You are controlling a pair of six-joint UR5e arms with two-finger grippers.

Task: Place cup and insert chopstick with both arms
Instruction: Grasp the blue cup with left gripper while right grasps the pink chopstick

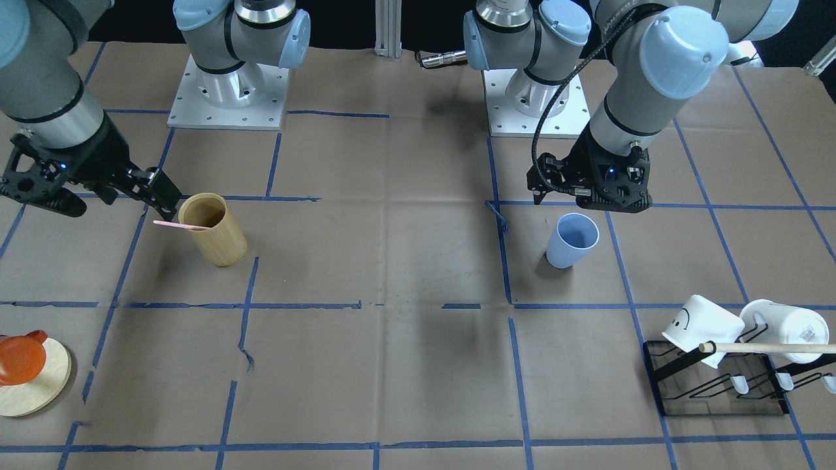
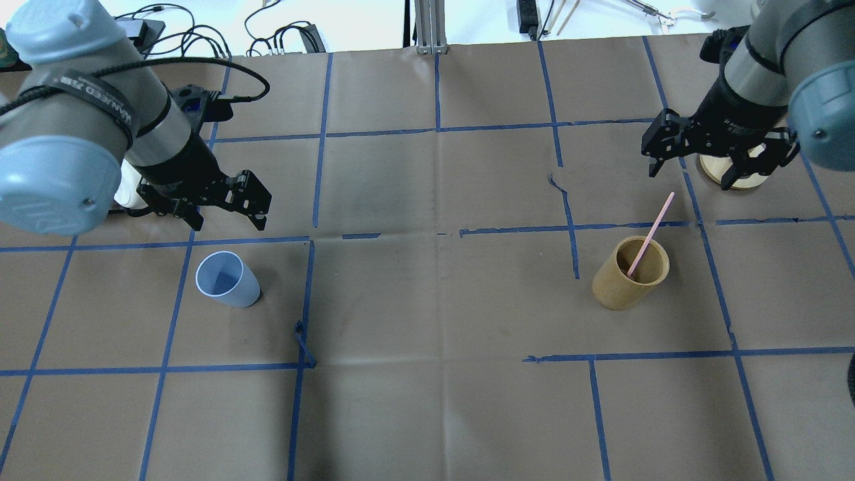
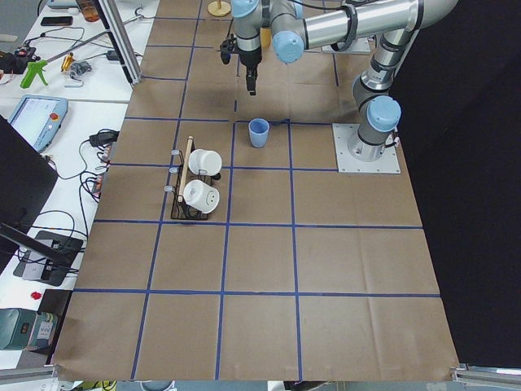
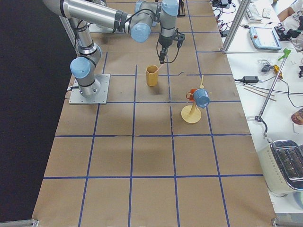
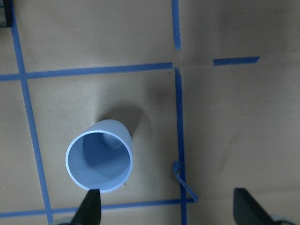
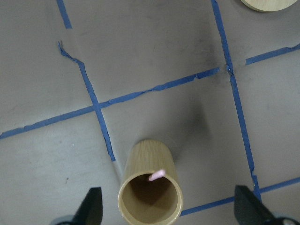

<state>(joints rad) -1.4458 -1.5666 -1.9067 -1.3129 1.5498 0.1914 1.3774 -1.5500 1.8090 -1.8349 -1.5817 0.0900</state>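
Observation:
The light-blue cup [image 2: 227, 280] stands upright on the brown paper; it also shows in the front view [image 1: 573, 240] and the left wrist view [image 5: 99, 161]. My left gripper [image 2: 214, 204] is open and empty, above and just beyond the cup. The pink chopstick [image 2: 651, 234] leans inside the tan wooden cup [image 2: 630, 272], its top sticking out over the rim [image 1: 183, 225]. My right gripper [image 2: 708, 157] is open and empty, above and beyond the wooden cup [image 6: 150, 187]. The chopstick tip [image 6: 157, 175] shows at that cup's rim.
A black rack [image 1: 718, 385] with two white mugs and a wooden dowel [image 1: 764, 348] stands on my left side near the operators' edge. A round wooden base [image 1: 32, 385] with an orange piece stands on my right side. Blue tape lines grid the table.

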